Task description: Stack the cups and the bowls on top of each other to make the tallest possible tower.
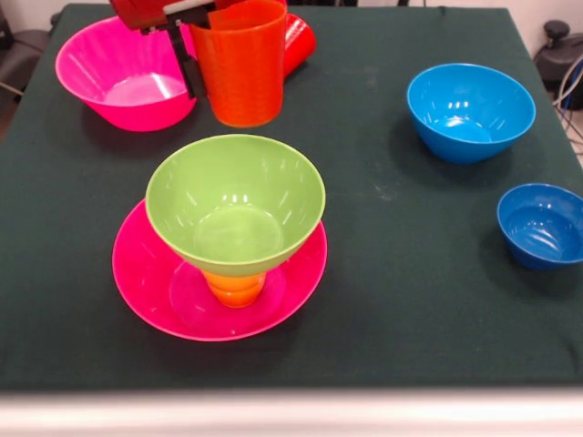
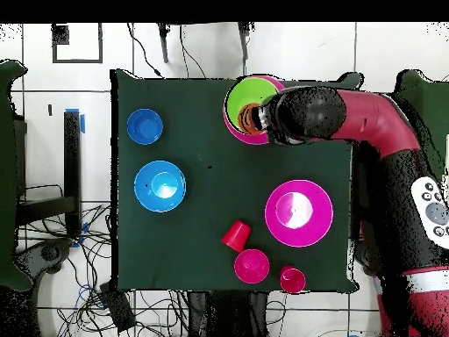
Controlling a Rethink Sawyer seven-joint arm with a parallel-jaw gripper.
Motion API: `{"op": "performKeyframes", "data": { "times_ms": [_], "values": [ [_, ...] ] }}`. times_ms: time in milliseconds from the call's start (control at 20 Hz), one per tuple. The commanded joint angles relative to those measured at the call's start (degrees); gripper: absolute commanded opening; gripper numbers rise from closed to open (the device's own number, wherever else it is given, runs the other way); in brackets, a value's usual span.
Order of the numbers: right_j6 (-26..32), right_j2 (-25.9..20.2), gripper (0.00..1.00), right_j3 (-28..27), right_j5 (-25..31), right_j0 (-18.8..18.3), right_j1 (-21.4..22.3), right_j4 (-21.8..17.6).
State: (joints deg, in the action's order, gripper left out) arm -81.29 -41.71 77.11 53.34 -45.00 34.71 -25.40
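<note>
The tower stands near the front: a wide pink bowl (image 1: 164,296), a yellow-orange cup (image 1: 235,288) upright on it, and a lime green bowl (image 1: 235,205) upright on the cup. My gripper (image 1: 208,66) is shut on the orange cup (image 1: 244,77) and holds it upright in the air, above and just behind the green bowl. One black finger (image 1: 188,64) shows on the cup's left side; the other is hidden. In the overhead view the orange cup (image 2: 254,119) overlaps the green bowl's (image 2: 245,95) rim, under the gripper (image 2: 266,121).
A second large pink bowl (image 1: 123,73) stands at the back left, with a red cup (image 1: 301,41) behind the held cup. A light blue bowl (image 1: 469,109) and a small dark blue bowl (image 1: 544,225) stand at the right. The overhead view shows a red cup (image 2: 235,235), a small pink bowl (image 2: 252,265) and a pink cup (image 2: 292,279).
</note>
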Motion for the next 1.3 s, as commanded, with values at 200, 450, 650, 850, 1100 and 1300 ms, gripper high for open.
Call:
{"op": "performKeyframes", "data": {
  "times_ms": [200,450,650,850,1100,1300],
  "values": [
    [2.98,4.60,0.00,-8.42,11.22,3.21,-3.54,-1.42],
    [3.01,4.90,0.00,-9.33,12.50,3.89,-3.21,-2.11],
    [2.07,5.19,0.00,-7.47,10.82,4.46,-2.98,-2.36],
    [-0.09,5.86,0.00,-5.70,10.22,5.58,-3.27,-1.77],
    [-2.76,7.57,0.00,-3.51,7.53,6.90,-4.27,-2.43],
    [-3.28,8.67,0.00,-2.72,5.68,7.25,-5.17,-2.78]
  ]
}}
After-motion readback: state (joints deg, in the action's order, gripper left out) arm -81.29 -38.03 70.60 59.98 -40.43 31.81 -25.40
